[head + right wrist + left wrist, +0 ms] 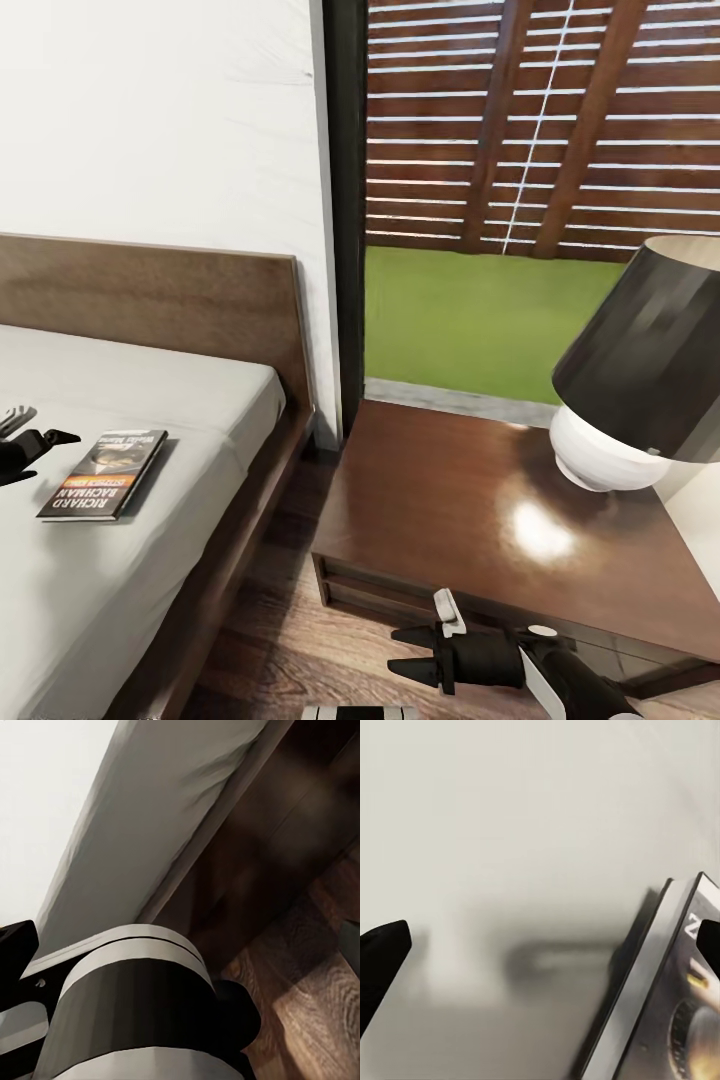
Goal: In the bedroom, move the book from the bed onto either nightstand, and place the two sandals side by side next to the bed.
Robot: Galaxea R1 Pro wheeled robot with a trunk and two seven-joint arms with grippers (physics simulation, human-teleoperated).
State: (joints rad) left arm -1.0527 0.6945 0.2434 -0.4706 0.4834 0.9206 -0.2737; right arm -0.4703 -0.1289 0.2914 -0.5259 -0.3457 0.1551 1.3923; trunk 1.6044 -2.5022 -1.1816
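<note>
One book (103, 474) is lying flat on the bed (150, 400) near its edge; we are hovering the left gripper (38, 448) just beside it, jaws spread, holding nothing. The right gripper (415, 655) is idling open and empty in front of the nightstand (450, 500). Risk: we are judging the thin cover may slide on the mattress instead of lifting, or we may be clipping the lamp (640, 380).

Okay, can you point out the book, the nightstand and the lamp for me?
book (103, 474), head view, on the middle of its dark cover, lying on the bed.
nightstand (440, 500), head view, on a bare part of its glossy top.
lamp (655, 360), head view, on its black shade.
</note>
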